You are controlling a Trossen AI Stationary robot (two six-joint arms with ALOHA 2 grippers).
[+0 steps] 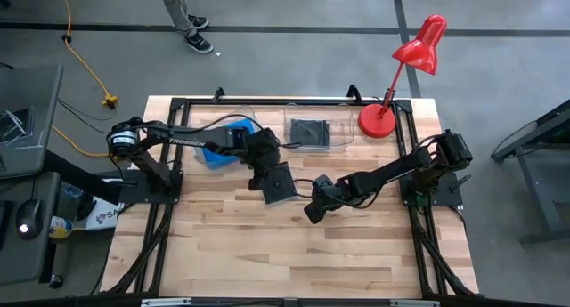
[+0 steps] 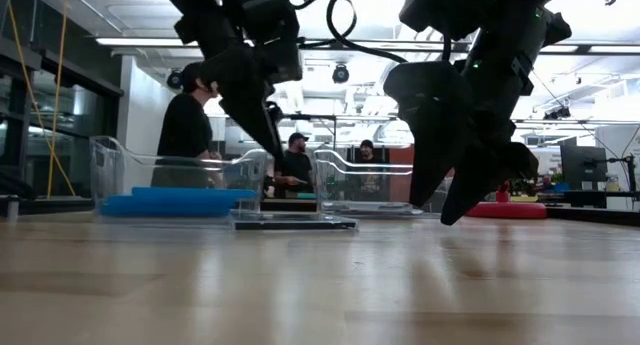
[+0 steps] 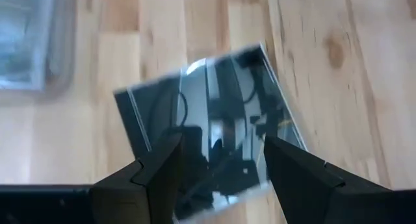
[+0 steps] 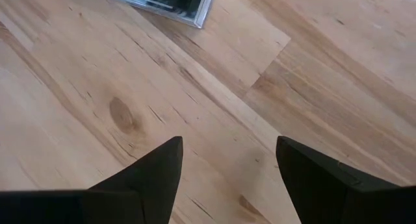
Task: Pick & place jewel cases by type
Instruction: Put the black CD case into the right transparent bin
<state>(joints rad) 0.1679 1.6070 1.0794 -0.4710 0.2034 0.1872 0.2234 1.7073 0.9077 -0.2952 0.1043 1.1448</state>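
A square black jewel case (image 1: 280,184) with a shiny cover lies flat on the table (image 3: 208,120), seen edge-on in the low view (image 2: 292,223). My left gripper (image 3: 221,143) hovers open just above it, one finger over each side, at mid-table (image 1: 261,173). My right gripper (image 4: 227,143) is open over bare wood (image 1: 313,213), right of the case, whose corner (image 4: 170,4) shows ahead of it. Blue cases (image 1: 216,145) lie in the left clear tub (image 2: 180,202). Another black case (image 1: 312,131) lies in the right tub.
Two clear tubs (image 1: 242,122) (image 1: 337,138) stand side by side near the far edge. A red desk lamp (image 1: 378,120) stands at the far right corner. The near half of the table is bare wood (image 1: 285,254). People stand beyond the far edge (image 2: 186,125).
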